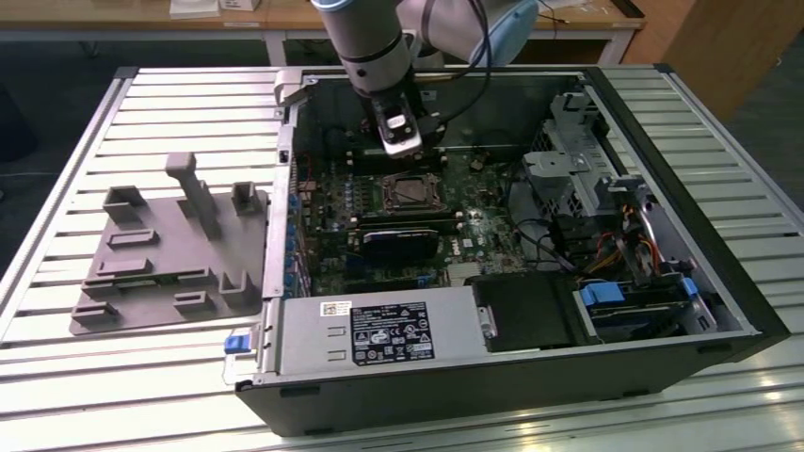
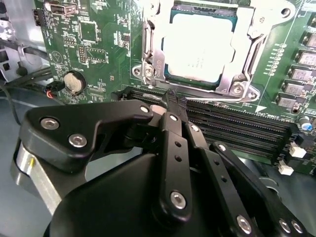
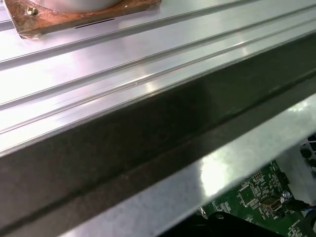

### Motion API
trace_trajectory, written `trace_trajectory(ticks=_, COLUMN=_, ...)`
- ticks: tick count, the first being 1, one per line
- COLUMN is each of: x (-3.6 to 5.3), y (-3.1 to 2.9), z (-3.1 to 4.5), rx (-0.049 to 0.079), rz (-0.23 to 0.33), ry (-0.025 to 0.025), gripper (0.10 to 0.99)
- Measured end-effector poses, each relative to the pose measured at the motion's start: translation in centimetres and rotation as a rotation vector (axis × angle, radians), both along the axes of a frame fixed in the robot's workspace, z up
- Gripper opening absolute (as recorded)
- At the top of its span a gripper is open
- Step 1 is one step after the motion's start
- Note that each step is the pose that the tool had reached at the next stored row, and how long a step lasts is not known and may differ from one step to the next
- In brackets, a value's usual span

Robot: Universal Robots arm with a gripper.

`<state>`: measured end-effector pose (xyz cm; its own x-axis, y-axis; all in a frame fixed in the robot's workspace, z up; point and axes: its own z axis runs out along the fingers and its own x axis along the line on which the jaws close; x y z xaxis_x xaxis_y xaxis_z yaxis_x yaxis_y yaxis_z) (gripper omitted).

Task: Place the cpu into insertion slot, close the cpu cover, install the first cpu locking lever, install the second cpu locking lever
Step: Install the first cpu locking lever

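Exterior view — ribbed silver metal table (image 1: 113, 122), wooden benches behind; black gripper (image 2: 177, 102) pinched closed, empty, over green motherboard (image 2: 98, 29).

grey fixture tray (image 1: 164, 254), power supply (image 1: 371, 337), slatted table (image 1: 75, 377)

The gripper (image 1: 399, 141) hung inside the open computer case (image 1: 703, 311), just above the insertion slot (image 1: 410, 191); a grey fixture (image 1: 164, 254) lay beside the case on the counter (image 1: 75, 377).
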<state>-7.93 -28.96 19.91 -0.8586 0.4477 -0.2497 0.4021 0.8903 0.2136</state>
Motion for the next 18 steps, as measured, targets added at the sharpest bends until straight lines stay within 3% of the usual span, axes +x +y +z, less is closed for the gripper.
trace_trajectory(ticks=18, x=-0.02, y=0.09, z=-0.67, rx=-0.005, rz=-0.016, ry=-0.0013, gripper=0.106)
